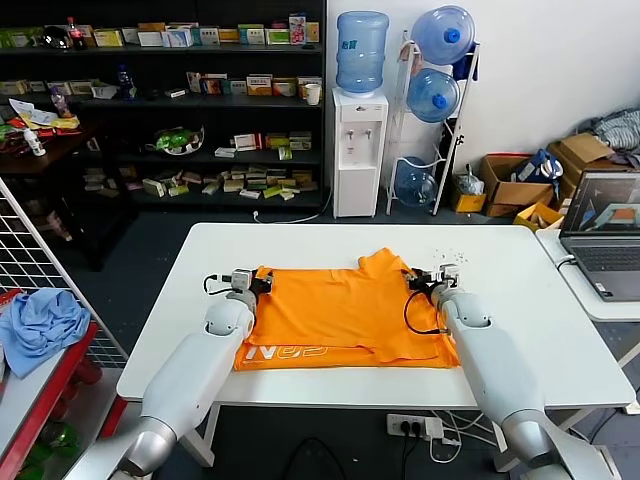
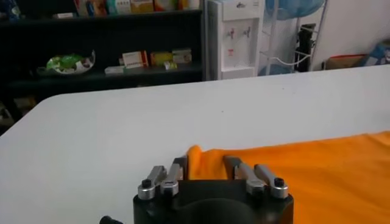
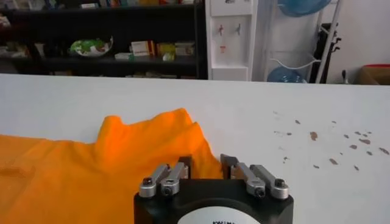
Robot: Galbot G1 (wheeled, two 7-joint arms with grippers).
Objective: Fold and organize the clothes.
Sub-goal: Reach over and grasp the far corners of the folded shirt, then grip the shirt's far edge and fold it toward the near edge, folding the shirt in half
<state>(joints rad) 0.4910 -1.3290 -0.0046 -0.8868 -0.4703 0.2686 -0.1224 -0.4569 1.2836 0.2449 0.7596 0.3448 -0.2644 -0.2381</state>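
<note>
The bright orange T-shirt (image 1: 340, 310) lies flat on the white table (image 1: 520, 300), with white lettering (image 1: 290, 353) along its near edge. My left gripper (image 1: 262, 281) is at the shirt's far left corner. It is open, with a raised bunch of orange fabric (image 2: 204, 163) between its fingers (image 2: 178, 168). My right gripper (image 1: 420, 282) is at the shirt's far right edge by a raised fold. It is open, with the fabric edge (image 3: 204, 164) between its fingers (image 3: 230, 163).
Small brown specks (image 3: 332, 146) mark the table beyond the right gripper. A laptop (image 1: 605, 225) stands on a side table at right. A light blue cloth (image 1: 40, 320) lies on a rack at left. Shelves and a water dispenser (image 1: 358, 150) stand behind.
</note>
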